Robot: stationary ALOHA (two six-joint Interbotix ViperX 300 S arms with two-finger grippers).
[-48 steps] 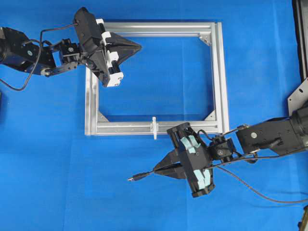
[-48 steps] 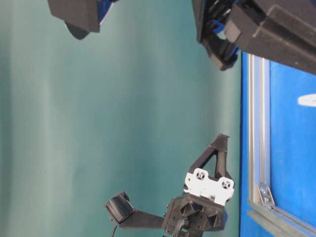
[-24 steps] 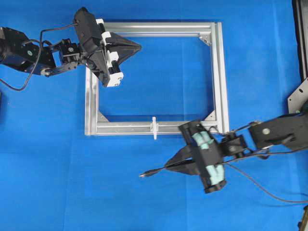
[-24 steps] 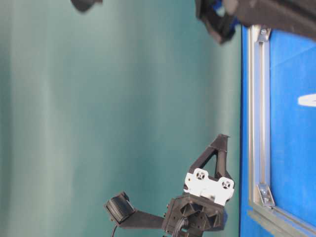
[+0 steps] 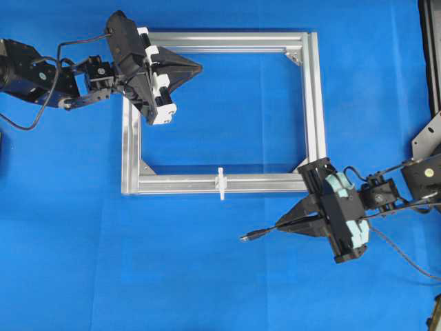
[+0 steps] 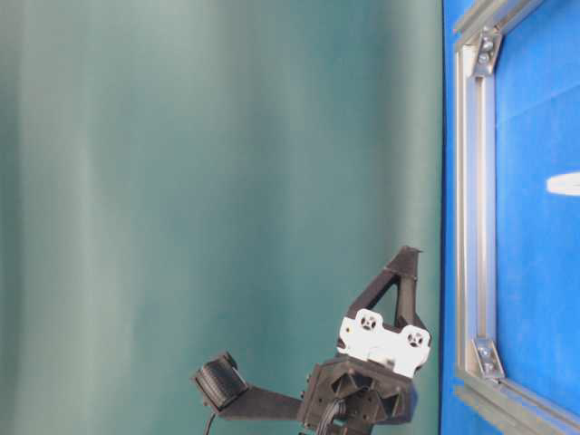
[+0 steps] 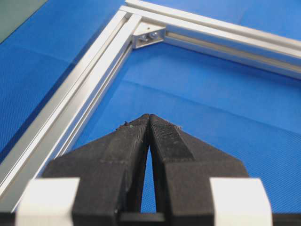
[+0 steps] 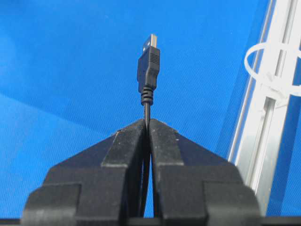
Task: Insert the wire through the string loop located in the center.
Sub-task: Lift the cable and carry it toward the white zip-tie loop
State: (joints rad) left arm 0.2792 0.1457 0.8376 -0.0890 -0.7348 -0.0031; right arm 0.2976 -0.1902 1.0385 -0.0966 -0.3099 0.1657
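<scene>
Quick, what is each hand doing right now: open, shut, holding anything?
Left hand: closed, holding nothing.
Right hand: closed on the wire, just behind its plug.

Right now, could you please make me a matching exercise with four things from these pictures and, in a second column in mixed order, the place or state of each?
Things:
1. wire
2. string loop
3. left gripper
4. frame

Places or states:
A. shut on nothing, over the frame's upper left corner
B. lies flat on the blue cloth
C. pinched between the fingers of the right gripper, plug tip sticking out
D. stands across the frame's lower rail

Pairs: 1-C, 2-D, 3-A, 4-B
</scene>
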